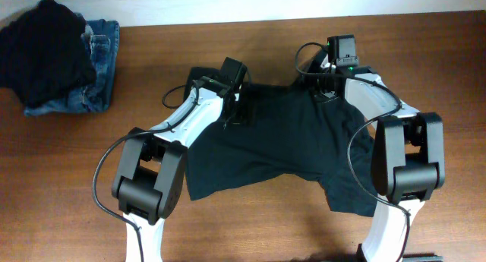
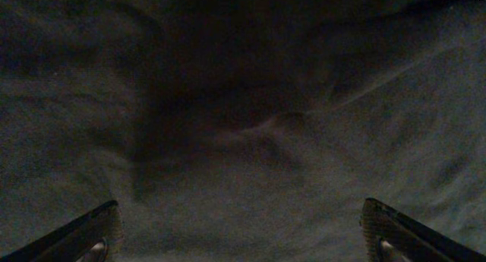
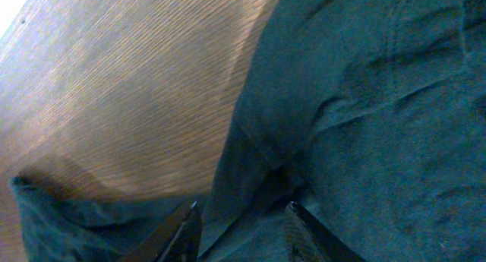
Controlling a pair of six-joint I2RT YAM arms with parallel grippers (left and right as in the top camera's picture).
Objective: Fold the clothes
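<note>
overhead: dark t-shirt (image 1: 288, 140) spread crumpled on table (image 1: 228, 34), jeans (image 1: 99, 72) piled at a far corner.
left gripper (image 2: 243, 239) jaws spread wide over cloth; right gripper (image 3: 241, 220) part open over shirt's edge fold.

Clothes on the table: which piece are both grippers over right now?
The dark T-shirt spread out mid-table; the black garment and blue jeans lie piled at the far-left corner, untouched.

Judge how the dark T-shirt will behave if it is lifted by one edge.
Likely floppy: the T-shirt lies in soft wrinkles and folds, so it should drape and sag from wherever it is held. Probably light, since the cloth looks thin. Pushed, it may bunch up rather than slide flat across the wooden table, as its near hem is rumpled.
</note>
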